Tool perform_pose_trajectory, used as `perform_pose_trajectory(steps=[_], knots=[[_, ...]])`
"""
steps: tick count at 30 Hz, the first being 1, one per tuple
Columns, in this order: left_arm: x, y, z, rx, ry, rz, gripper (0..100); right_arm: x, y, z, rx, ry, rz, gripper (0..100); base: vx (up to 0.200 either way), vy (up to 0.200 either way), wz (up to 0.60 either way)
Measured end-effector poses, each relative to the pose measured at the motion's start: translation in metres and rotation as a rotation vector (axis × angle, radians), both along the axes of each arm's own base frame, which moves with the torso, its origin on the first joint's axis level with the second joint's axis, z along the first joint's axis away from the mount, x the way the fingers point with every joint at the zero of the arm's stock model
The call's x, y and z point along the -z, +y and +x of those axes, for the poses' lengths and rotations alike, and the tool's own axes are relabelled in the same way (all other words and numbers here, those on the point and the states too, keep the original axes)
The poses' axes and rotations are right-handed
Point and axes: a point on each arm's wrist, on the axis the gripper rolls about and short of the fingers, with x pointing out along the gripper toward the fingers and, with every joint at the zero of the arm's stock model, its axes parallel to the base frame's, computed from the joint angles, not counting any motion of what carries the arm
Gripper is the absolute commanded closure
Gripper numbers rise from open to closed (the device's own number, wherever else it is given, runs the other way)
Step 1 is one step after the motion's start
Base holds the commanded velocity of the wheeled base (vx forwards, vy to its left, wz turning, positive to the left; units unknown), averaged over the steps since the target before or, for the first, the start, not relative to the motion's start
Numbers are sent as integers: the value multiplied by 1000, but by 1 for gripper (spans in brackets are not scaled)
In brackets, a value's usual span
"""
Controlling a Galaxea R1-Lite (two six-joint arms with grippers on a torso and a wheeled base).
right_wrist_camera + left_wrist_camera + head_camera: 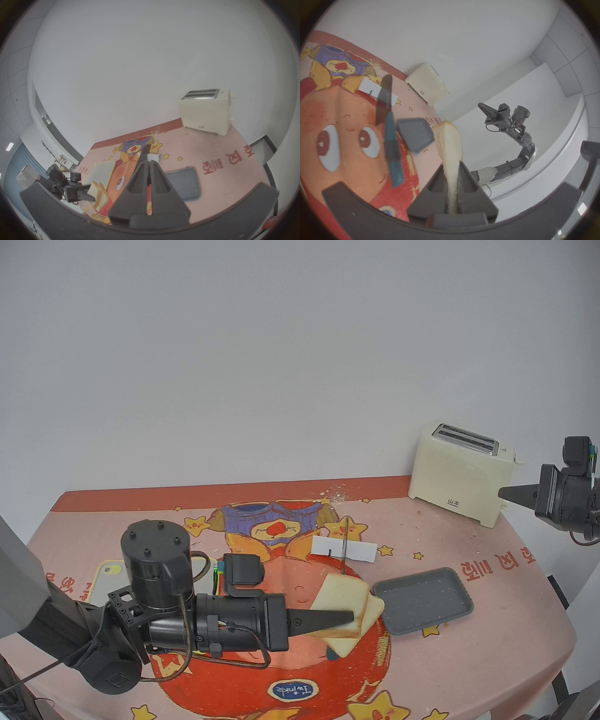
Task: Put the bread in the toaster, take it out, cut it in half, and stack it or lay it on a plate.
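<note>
My left gripper (350, 617) (452, 170) is shut on a slice of bread (340, 602) (450, 147), held tilted above the table just left of the grey plate (424, 600) (415, 134). A paler piece of bread (369, 618) overlaps behind it; whether it is pinched too I cannot tell. A knife with a teal handle (391, 150) and dark blade (383, 100) lies on the cloth under the bread. The cream toaster (462, 471) (206, 109) stands at the back right, its slots empty. My right gripper (507, 493) (149, 168) hangs shut and empty beside the toaster.
A white card (359, 550) lies behind the bread. A pale cutting board (109, 580) (100, 173) sits at the table's left, partly behind my left arm. The cartoon tablecloth (500, 627) has bare room at the front right.
</note>
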Motion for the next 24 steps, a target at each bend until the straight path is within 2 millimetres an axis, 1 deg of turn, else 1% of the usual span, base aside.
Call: perform_pose_trajectory(steps=[1, 4, 7, 10, 13, 18, 21, 24], knots=[[-1, -2, 2, 1, 16, -7, 100, -1, -1, 0, 3, -3, 1, 100, 0, -200, 0], [-10, -10, 11, -13, 106, -60, 100, -2, -2, 1, 8, -7, 2, 100, 0, 0, 0], [-18, -16, 20, -21, 129, -97, 100, -2, -2, 1, 12, -8, 1, 100, 0, 0, 0], [-17, -23, 30, -30, 141, -109, 100, -3, -4, 1, 20, -10, 2, 100, 0, 0, 0], [-13, -30, 39, -49, 146, -110, 100, -3, -5, 2, 24, -12, 2, 100, 0, 0, 0], [4, -44, 58, -179, 170, -76, 100, -3, -5, 2, 22, -15, -9, 100, 0, 0, 0], [15, -52, 63, -207, 211, -31, 100, -1, -5, 3, 20, -11, -16, 100, 0, 0, 0], [22, -60, 66, -213, 241, 2, 100, 0, -5, 4, 19, -6, -21, 100, 0, 0, 0]])
